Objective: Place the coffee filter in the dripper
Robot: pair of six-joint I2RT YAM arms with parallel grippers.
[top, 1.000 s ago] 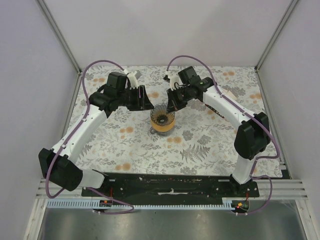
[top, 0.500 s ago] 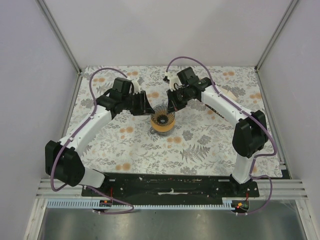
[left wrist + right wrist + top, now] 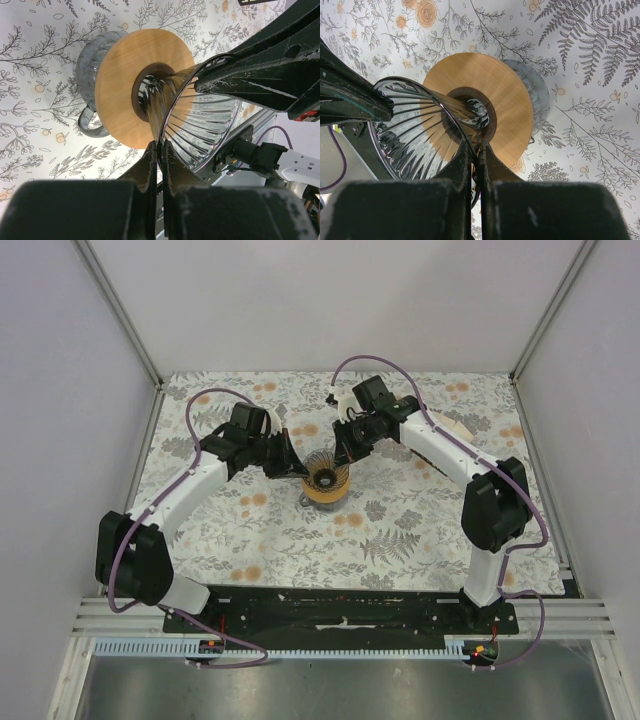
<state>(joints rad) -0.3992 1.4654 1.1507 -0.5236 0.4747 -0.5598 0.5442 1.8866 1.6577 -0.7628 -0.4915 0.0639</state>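
**Both grippers pinched on the dripper's rim**

From the overhead view I see the dripper (image 3: 325, 478) near the middle of the flowered table cover (image 3: 400, 530), mouth up. Its orange-brown collar (image 3: 122, 90) rests on top of a grey glass jar (image 3: 87, 60).

The left gripper (image 3: 161, 146) comes at the dripper from its left side. In the left wrist view its two fingers are pressed together with the thin see-through rim caught between them.

The right gripper (image 3: 475, 146) reaches in from the dripper's far right side. Its wrist view shows the same thing: fingers closed tight on the rim, just above the collar. So each arm clamps the rim, on roughly opposite sides of the mouth.

Inside the dripper I see only the bare spiral ribs and the dark hole at the bottom.

Well to the right of the dripper, partly behind the right arm's forearm, lies a pale rounded piece (image 3: 457, 424). I cannot tell from here whether that is the coffee filter.
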